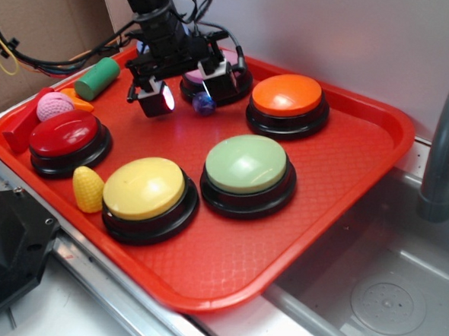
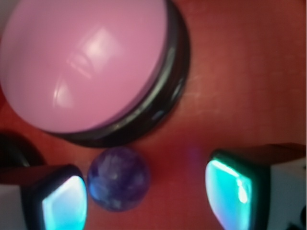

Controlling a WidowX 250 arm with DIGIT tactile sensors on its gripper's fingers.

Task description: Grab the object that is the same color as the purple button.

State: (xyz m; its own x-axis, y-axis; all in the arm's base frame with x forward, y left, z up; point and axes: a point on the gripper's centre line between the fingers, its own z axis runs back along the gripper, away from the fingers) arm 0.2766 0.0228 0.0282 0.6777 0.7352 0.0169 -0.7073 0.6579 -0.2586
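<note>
The object, a small glossy dark purple marbled ball (image 1: 204,103) (image 2: 118,178), lies on the red tray (image 1: 315,189) just in front of the purple button (image 1: 215,80) (image 2: 86,62), whose lilac-pink dome sits on a black base. My gripper (image 1: 185,91) (image 2: 146,196) hangs low over the ball, open. In the wrist view the ball sits between the two glowing pads, close beside the left pad (image 2: 64,203) and well apart from the right pad (image 2: 228,191). The arm hides part of the purple button in the exterior view.
On the tray stand an orange button (image 1: 287,96), a green button (image 1: 247,164), a yellow button (image 1: 145,188) and a red button (image 1: 64,135). A green cylinder (image 1: 97,79), a pink knitted ball (image 1: 54,106) and a yellow corn toy (image 1: 88,189) lie at the left. A sink (image 1: 384,300) and grey pipe (image 1: 447,143) are at right.
</note>
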